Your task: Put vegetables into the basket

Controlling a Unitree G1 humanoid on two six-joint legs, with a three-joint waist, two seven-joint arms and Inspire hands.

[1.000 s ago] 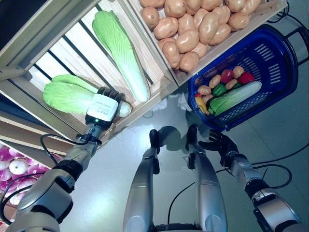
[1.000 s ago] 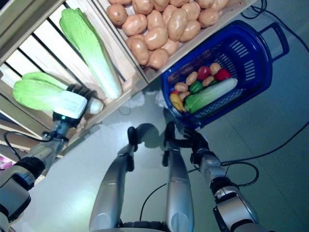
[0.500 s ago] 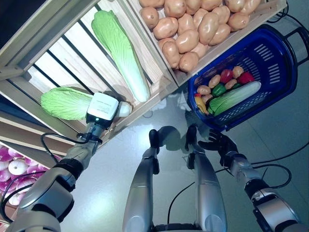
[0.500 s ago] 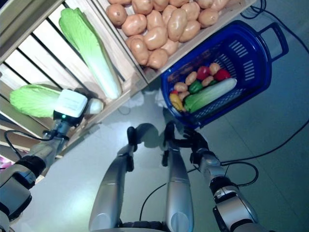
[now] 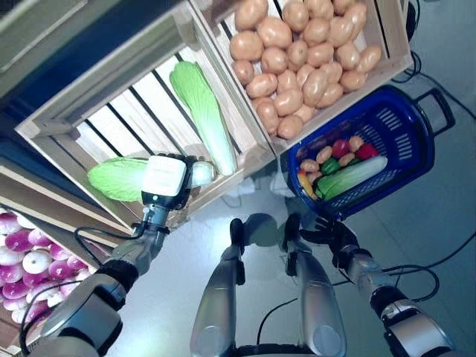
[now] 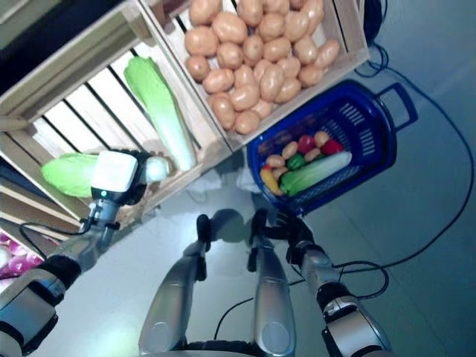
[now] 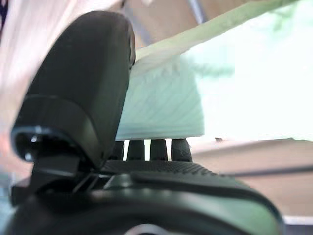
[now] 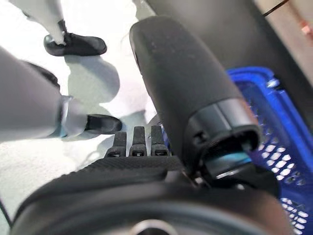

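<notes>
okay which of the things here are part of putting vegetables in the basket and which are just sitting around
In the job:
- left hand, fingers curled round a napa cabbage
- blue basket, already holding vegetables
- second napa cabbage in the crate
- potatoes

Lying about:
- purple-topped turnips on the lower shelf
- right hand, idle below the basket

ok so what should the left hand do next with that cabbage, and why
Probably lift the cabbage clear of the wooden crate and carry it toward the blue basket. The left hand is already closed round its pale stem end, while the leafy end still lies in the crate. The basket sits across by the right hand, already holding vegetables.
</notes>
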